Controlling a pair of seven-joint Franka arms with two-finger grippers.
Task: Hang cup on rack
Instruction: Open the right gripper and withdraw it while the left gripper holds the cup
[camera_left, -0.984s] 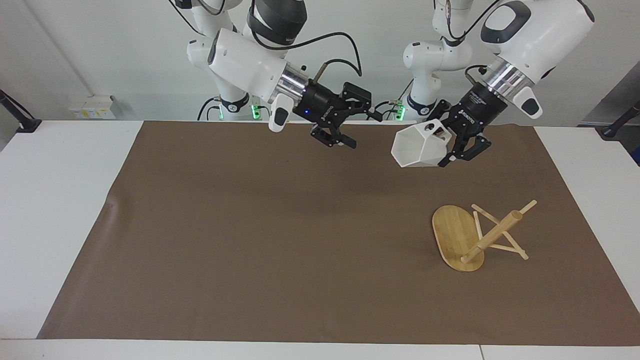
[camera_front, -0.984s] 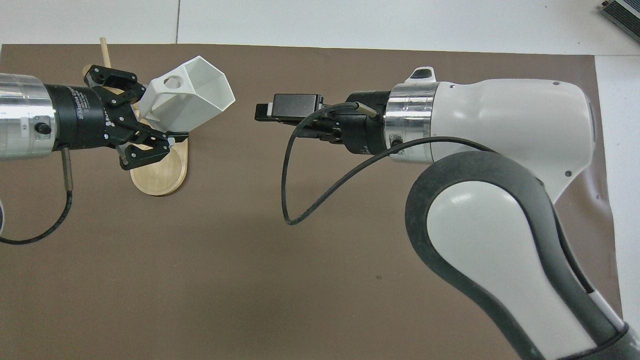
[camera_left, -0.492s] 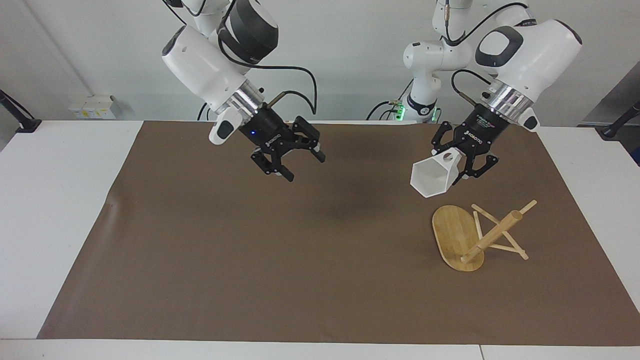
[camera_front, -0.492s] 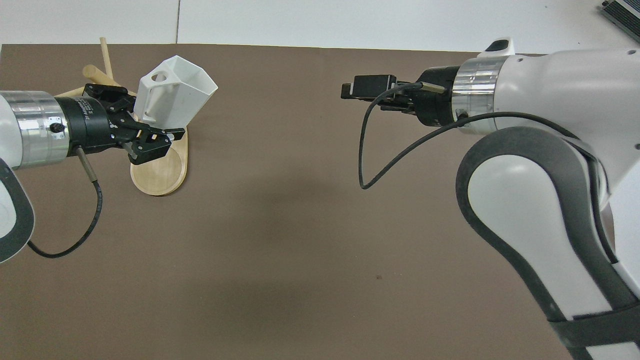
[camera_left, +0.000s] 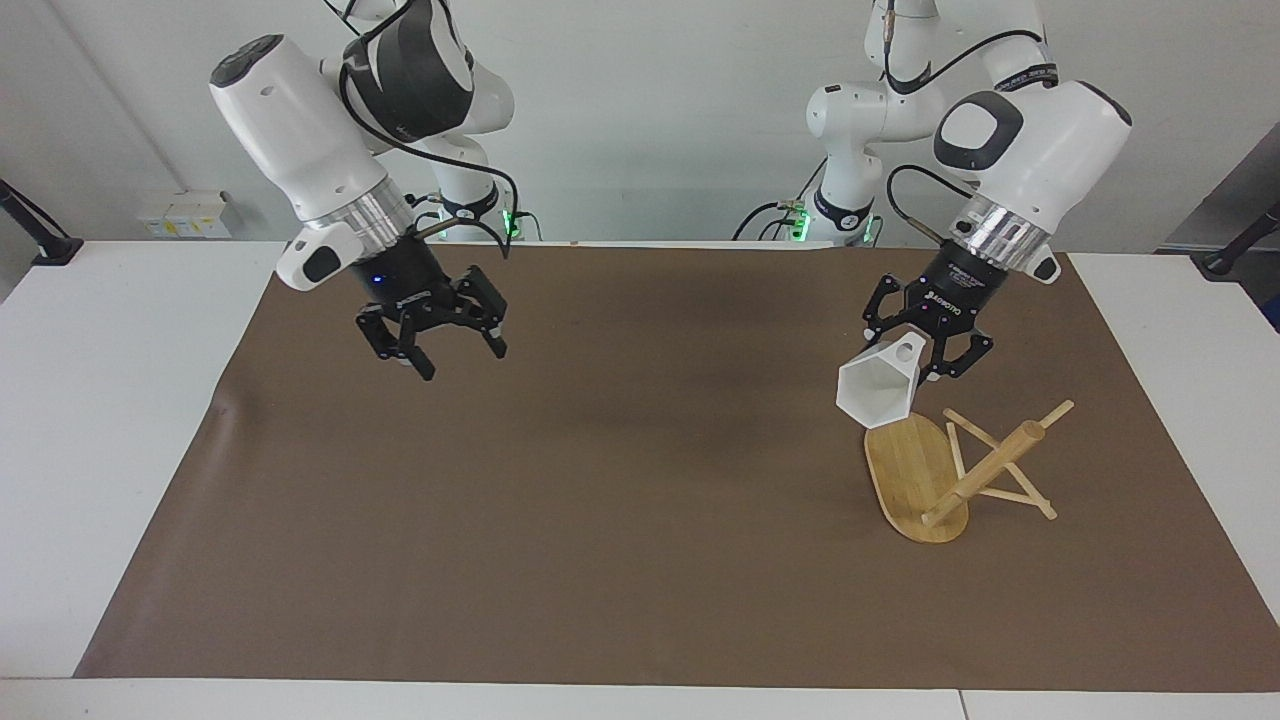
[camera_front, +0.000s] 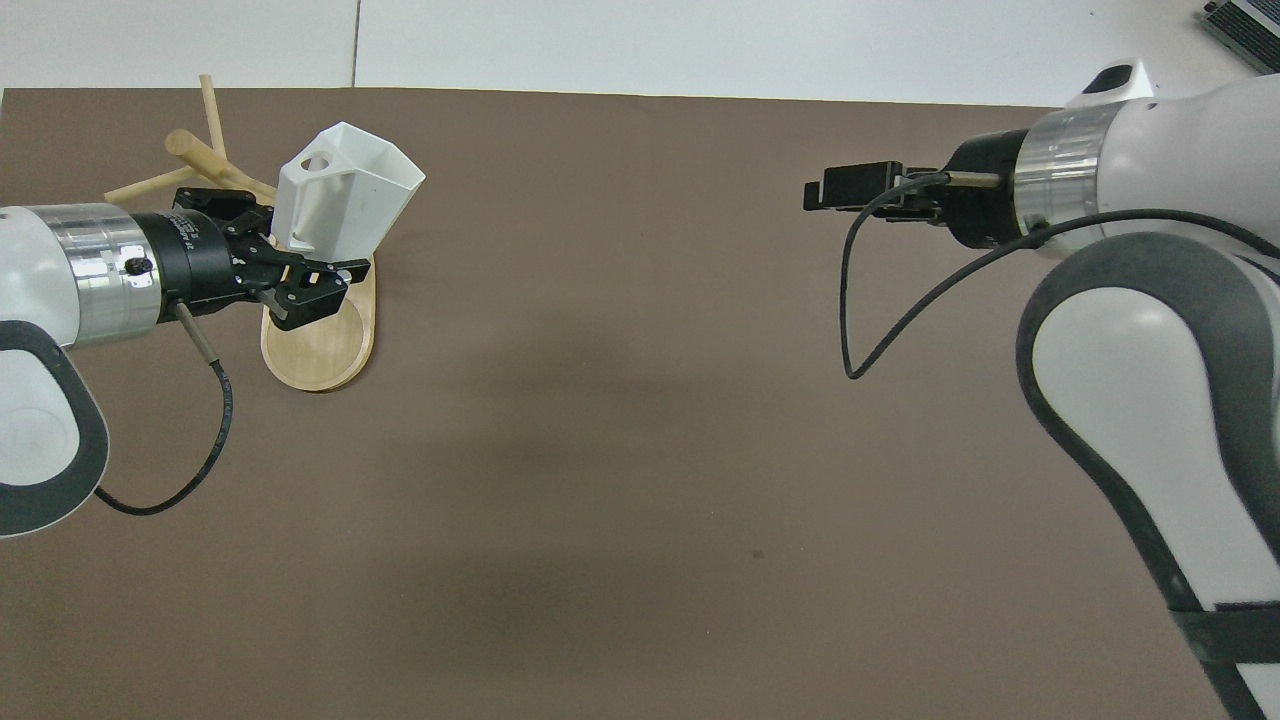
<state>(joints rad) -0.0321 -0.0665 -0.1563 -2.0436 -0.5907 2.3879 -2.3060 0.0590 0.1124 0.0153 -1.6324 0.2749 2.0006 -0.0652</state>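
Observation:
The white faceted cup (camera_left: 873, 392) (camera_front: 350, 205) hangs tilted in the air, its hexagonal mouth turned sideways. My left gripper (camera_left: 922, 362) (camera_front: 300, 255) is shut on it at the handle end. It holds the cup much higher than the rack's oval base (camera_left: 912, 470) (camera_front: 318, 350). The bamboo rack stands upright on its base, its post (camera_left: 985, 470) (camera_front: 200, 152) pointing up and its pegs sticking out in the air. My right gripper (camera_left: 460, 360) (camera_front: 825, 190) is open and holds nothing, in the air over the mat toward the right arm's end.
A brown mat (camera_left: 600, 520) covers most of the white table (camera_left: 110, 420). The left arm's cable (camera_front: 215, 400) loops under its wrist, and the right arm's cable (camera_front: 850, 300) hangs over the mat.
The left gripper brought the cup down and over the rack's base. The right arm swung away from the cup toward its own end of the table, still open.

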